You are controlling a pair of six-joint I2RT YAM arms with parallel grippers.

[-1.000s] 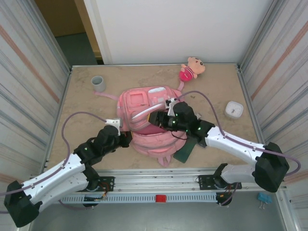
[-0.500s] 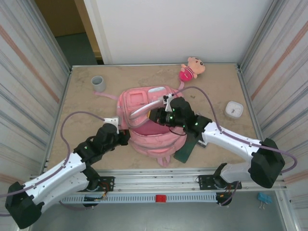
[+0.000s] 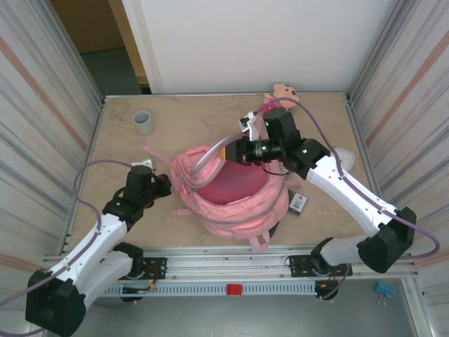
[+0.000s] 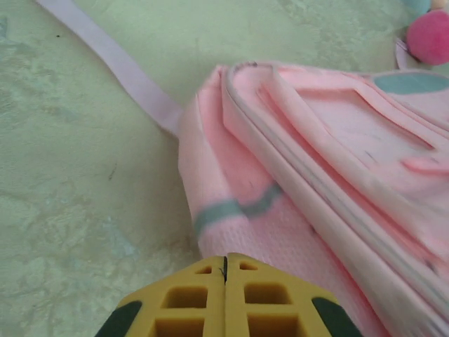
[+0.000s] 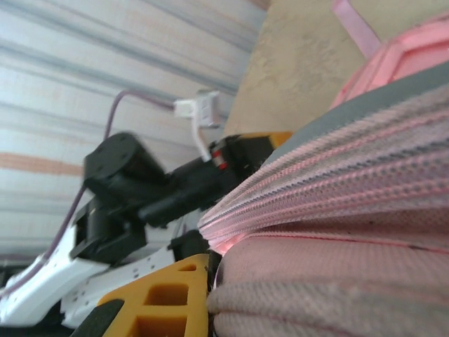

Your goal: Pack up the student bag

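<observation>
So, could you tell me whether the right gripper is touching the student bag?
Touching: in the right wrist view, the mesh rim of the student bag is pinched against the yellow finger of the right gripper.

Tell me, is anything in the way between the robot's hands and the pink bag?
No, nothing visible. The right gripper grips the student bag by its rim, and the left gripper, shut, is held just off its side.
</observation>
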